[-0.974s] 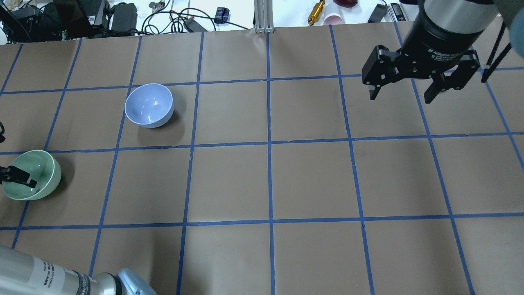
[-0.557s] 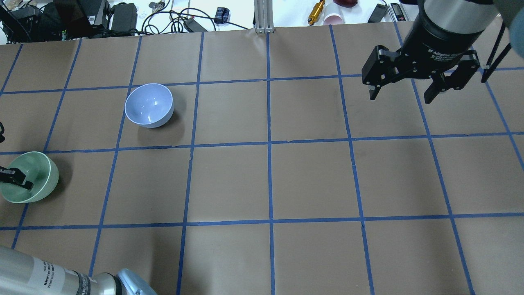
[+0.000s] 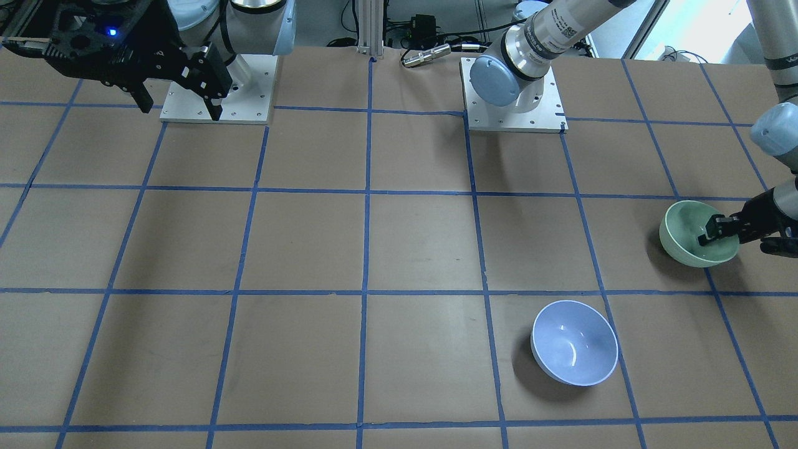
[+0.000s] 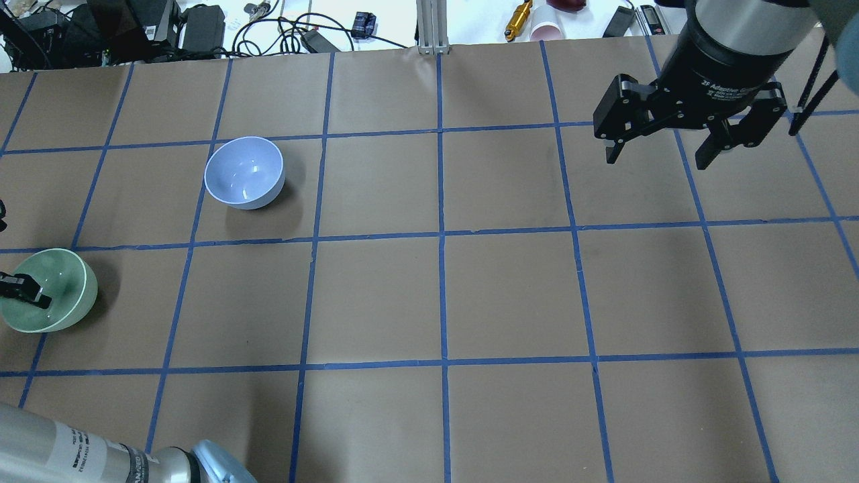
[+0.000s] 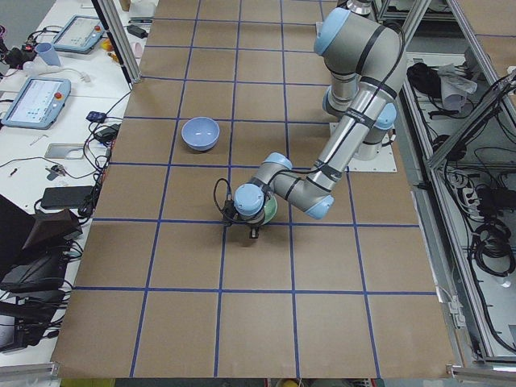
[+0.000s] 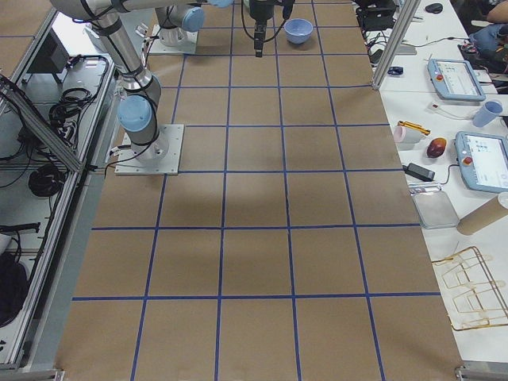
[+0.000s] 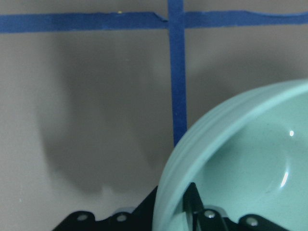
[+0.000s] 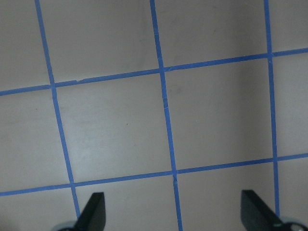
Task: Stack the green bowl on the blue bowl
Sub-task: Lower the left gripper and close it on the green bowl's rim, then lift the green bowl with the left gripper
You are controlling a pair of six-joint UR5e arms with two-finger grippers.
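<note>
The green bowl is at the table's left edge, tilted a little. It also shows in the front view and fills the lower right of the left wrist view. My left gripper is shut on its rim, one finger inside and one outside the wall. I cannot tell whether the bowl touches the table. The blue bowl stands upright and empty about one square farther and to the right, and also shows in the front view. My right gripper hangs open and empty over the far right.
The table is brown paper with a blue tape grid. Cables, boxes and small tools lie beyond its far edge. The two arm base plates sit on the robot's side.
The green bowl, held by my left gripper, has shifted slightly to the left. The right arm has hardly moved.
</note>
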